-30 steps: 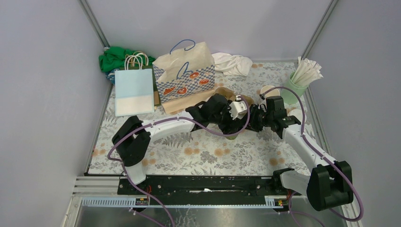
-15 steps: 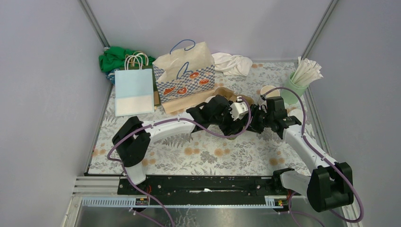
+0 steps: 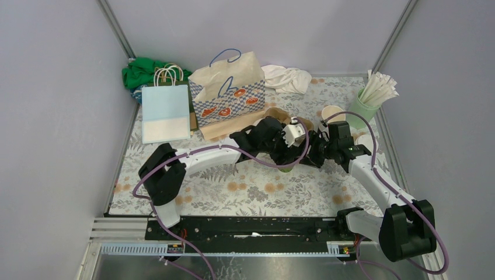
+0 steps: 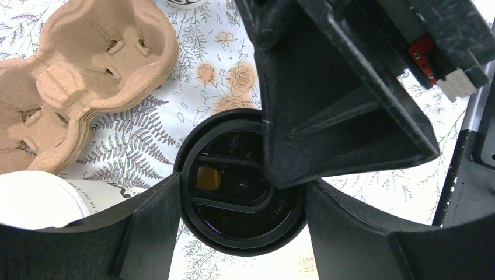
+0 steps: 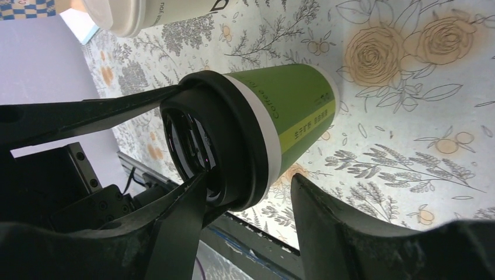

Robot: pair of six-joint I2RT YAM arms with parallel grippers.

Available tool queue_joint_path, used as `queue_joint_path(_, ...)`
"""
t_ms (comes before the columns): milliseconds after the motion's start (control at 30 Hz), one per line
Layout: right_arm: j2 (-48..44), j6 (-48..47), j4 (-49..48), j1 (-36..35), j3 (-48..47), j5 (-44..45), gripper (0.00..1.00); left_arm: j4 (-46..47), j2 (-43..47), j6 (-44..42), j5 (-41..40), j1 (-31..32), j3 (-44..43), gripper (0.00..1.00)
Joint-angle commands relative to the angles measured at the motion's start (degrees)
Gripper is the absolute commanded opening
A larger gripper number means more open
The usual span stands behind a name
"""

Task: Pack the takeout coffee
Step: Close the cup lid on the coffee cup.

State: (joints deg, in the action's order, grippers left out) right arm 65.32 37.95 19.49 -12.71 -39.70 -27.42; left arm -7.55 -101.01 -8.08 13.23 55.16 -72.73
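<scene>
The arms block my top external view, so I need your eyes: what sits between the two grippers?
Observer: A green cup capped with a black lid.
Operator: Is the left gripper holding it?
Observer: Yes. The left gripper is closed against opposite sides of the lid.
Operator: And the right one?
Observer: The right gripper is open. A gap shows between one of its fingers and the cup.
</scene>
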Motion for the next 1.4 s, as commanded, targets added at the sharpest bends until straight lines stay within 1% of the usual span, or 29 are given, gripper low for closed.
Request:
queue_joint_path(0,-0.5,4.1,-1.5,-0.7,1.7,-5.1,0.59,-4.2,-3.2,-0.5,-2.1,-0.4,0.4,0.67)
queue_joint_path(100,-0.8,5.2,-2.3,-0.7,1.5,-5.1,0.53,-4.2,-3.0,-0.4,-2.2,-0.6,0.9,0.67)
queue_joint_path(233,-0.8,5.6,-2.2,-0.7,0.8,-5.5,0.50,-4.1,-2.9,-0.2,-2.2,-0.6,1.3,0.67)
queue_joint_path(300,-0.7,5.6,-1.9,-0.7,0.7,-5.2,0.46,-4.1,-3.0,0.0,-1.8,-0.7,1.2,0.67)
queue_joint_path(600,0.8,5.4,-4.1,-0.7,2.5,-5.0,0.38,-3.8,-3.2,0.5,-0.8,-0.6,1.8,0.66)
queue_joint_path(900,2.2,6.1,-8.0,-0.7,5.8,-4.9,0.33,-4.1,-3.1,0.5,-2.4,-0.4,2.4,0.66)
queue_joint_path(1200,3.0,6.8,-10.6,-0.7,7.9,-4.6,0.33,-4.1,-3.7,0.2,-3.8,-0.1,3.4,0.65)
queue_joint_path(1367,4.2,6.9,-12.3,-0.7,9.2,-4.8,0.31,-4.1,-3.9,0.4,-4.0,0.0,3.9,0.65)
